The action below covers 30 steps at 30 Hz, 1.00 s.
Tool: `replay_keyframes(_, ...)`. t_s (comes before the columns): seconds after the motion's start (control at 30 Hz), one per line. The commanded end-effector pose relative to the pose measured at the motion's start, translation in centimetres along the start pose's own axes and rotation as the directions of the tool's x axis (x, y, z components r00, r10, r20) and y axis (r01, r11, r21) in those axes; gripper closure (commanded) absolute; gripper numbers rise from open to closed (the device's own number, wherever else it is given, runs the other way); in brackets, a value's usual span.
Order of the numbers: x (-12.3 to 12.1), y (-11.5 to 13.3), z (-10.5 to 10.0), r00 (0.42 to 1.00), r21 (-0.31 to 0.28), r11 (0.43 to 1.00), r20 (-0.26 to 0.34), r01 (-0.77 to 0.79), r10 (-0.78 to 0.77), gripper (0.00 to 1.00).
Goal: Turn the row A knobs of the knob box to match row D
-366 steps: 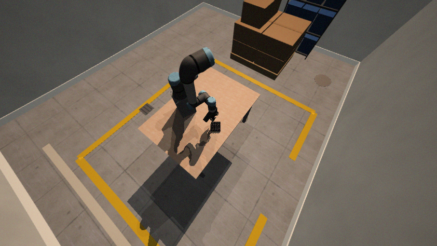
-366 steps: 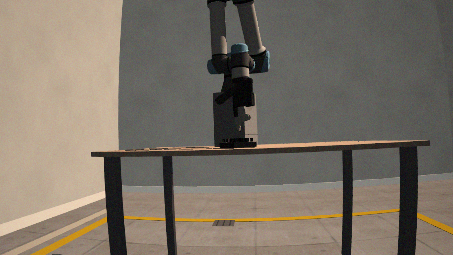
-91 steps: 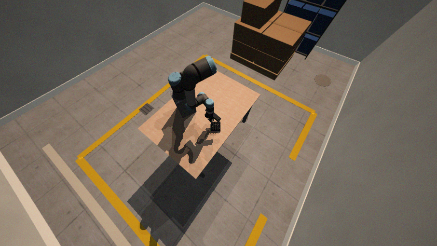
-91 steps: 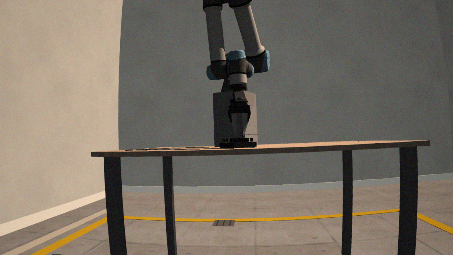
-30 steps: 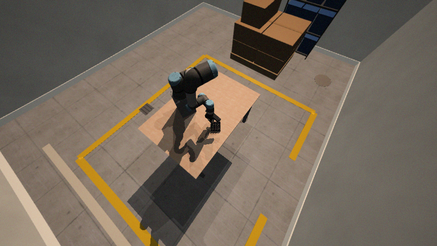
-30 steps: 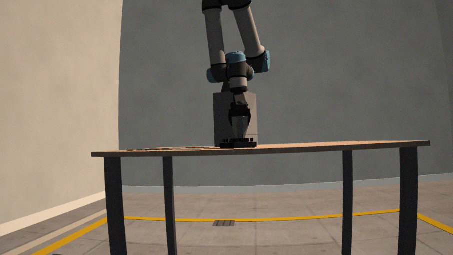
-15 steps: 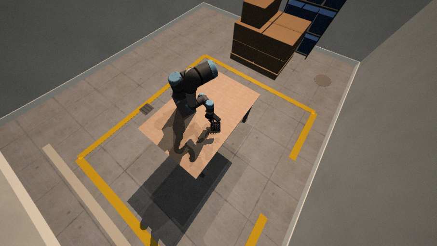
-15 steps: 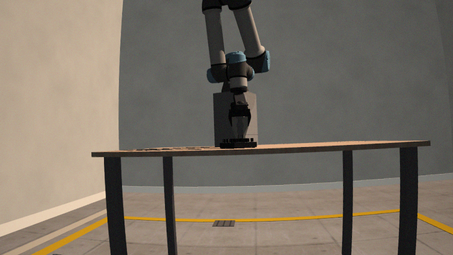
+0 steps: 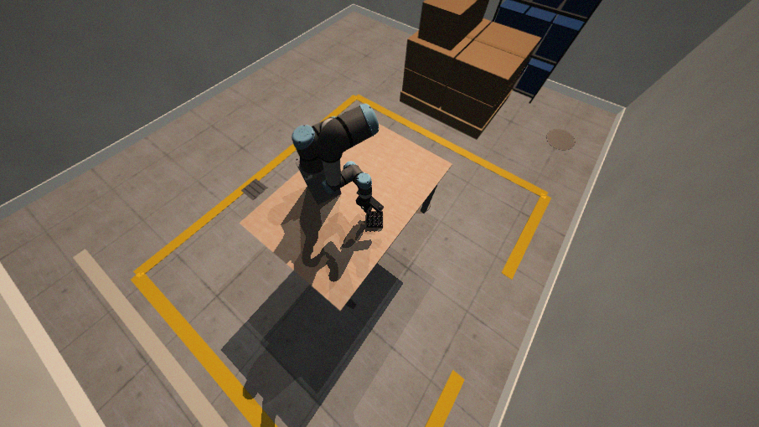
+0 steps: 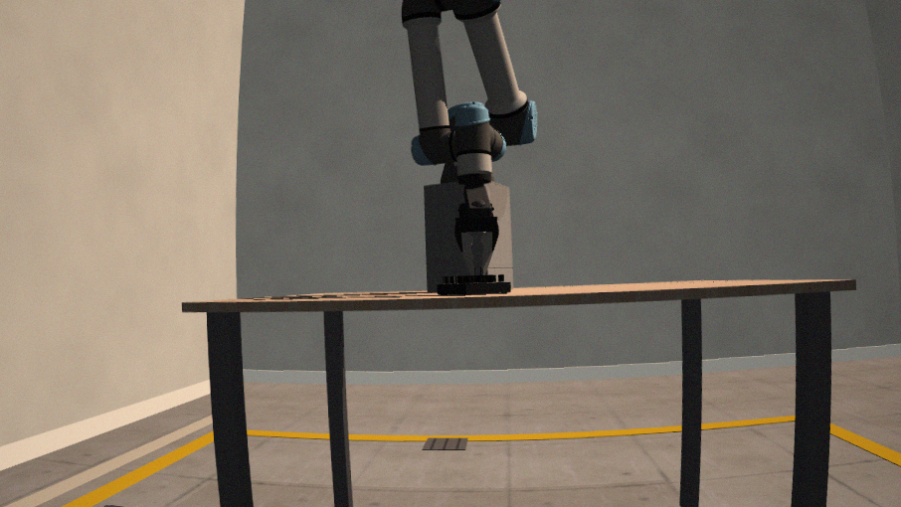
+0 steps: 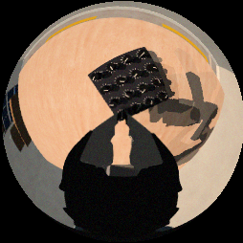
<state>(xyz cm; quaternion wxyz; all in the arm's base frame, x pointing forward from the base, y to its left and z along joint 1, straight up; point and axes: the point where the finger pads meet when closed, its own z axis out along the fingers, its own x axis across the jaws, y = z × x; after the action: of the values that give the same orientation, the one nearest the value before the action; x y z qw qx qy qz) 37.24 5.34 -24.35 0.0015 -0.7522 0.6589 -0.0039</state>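
Observation:
The black knob box (image 11: pixel 131 82) lies on the wooden table, with several rows of small knobs with pale marks. It also shows in the overhead view (image 9: pixel 374 219) and the side view (image 10: pixel 473 284). My gripper (image 11: pixel 121 114) points straight down at the box edge nearest the wrist camera. Its fingers are closed on a knob (image 11: pixel 121 114) at that edge's corner. I cannot tell which row or number this knob is. The gripper also shows in the side view (image 10: pixel 476 271), fingertips down among the knobs. The knob marks are too small to read.
The arm's grey base block (image 10: pixel 466 234) stands right behind the box. Stacked cardboard boxes (image 9: pixel 467 58) and a blue rack stand on the floor beyond the table. Yellow floor lines (image 9: pixel 456 148) ring the table.

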Motion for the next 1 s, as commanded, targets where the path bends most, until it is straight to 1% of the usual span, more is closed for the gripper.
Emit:
replay_keyframes(0.0, 0.01, -0.04, -0.03, 1.000, 0.001, 1.000, 0.000, 0.000, 0.000, 0.96)
replay_keyframes(0.63, 0.01, -0.04, -0.03, 1.000, 0.001, 1.000, 0.000, -0.002, 0.002, 0.96)
replay_keyframes(0.97, 0.04, -0.04, -0.03, 0.998, 0.001, 0.998, 0.000, -0.058, 0.058, 0.96)
